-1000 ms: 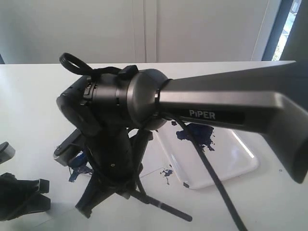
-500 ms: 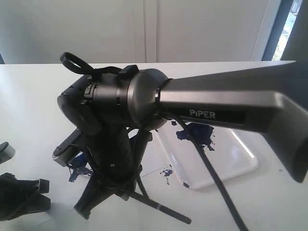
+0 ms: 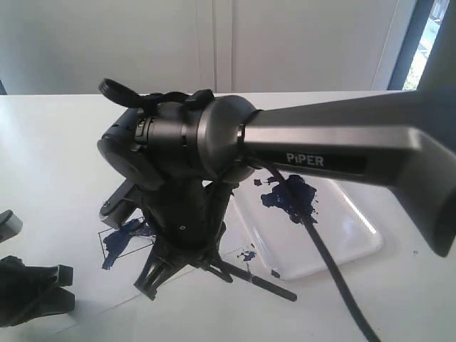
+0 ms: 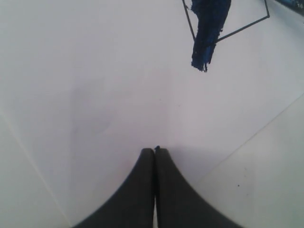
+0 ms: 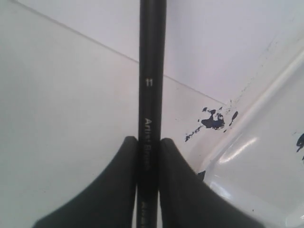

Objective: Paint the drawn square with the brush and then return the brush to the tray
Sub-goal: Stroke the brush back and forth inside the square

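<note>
My right gripper (image 5: 148,142) is shut on the brush (image 5: 152,71), a black stick printed "11". In the exterior view that gripper (image 3: 187,260) hangs low over the paper, just right of the drawn square (image 3: 125,239). The square is a thin black outline with a dark blue smear inside. The brush handle (image 3: 256,279) sticks out to the lower right; its tip is hidden under the arm. The white tray (image 3: 342,246) with its blue paint blob (image 3: 288,196) lies to the right. My left gripper (image 4: 155,151) is shut and empty, short of the square (image 4: 228,23).
The right arm's grey link marked PIPER (image 3: 320,153) and a black cable (image 3: 328,263) cross over the tray. Stray blue specks (image 3: 247,254) lie between square and tray. The white paper's edge (image 4: 251,133) runs beside my left gripper. A window frame stands at the far right.
My right arm has shifted right and slightly up with the brush, uncovering more of the smeared square. The left gripper has not moved.
</note>
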Robot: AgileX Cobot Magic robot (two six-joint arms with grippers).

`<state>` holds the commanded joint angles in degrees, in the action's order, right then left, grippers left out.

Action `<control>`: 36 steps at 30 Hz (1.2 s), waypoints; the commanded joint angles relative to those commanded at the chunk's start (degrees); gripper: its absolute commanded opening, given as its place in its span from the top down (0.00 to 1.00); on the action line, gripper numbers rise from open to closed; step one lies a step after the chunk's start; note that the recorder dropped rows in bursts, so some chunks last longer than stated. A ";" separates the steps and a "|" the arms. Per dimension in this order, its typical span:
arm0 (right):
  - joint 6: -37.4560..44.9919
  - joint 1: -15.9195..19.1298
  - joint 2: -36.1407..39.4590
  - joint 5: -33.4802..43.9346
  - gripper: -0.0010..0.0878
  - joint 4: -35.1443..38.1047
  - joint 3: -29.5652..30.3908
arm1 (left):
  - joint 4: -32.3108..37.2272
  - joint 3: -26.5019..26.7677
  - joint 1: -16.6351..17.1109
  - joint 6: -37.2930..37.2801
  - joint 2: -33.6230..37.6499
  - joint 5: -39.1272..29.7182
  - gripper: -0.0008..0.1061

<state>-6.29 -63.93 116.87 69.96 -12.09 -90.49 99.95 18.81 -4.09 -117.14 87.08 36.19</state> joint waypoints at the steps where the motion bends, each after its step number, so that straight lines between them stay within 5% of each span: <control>1: 0.12 0.00 0.00 0.00 0.99 0.11 -0.08 | 0.00 0.00 0.00 0.00 0.00 0.00 0.99; 12: 2.24 0.00 -0.12 0.00 0.99 2.78 6.58 | 0.00 0.00 0.00 0.00 0.00 -0.35 0.99; 21: 4.44 0.00 -2.73 0.00 0.99 8.67 6.69 | 0.00 0.00 0.00 -0.22 0.00 -0.86 0.99; 36: 4.42 0.00 -2.46 0.00 0.99 7.20 6.69 | 0.00 0.00 0.00 -0.21 0.00 -0.24 0.99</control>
<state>-1.87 -63.93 114.40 69.96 -4.89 -83.80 99.95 18.81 -4.09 -117.35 87.08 35.95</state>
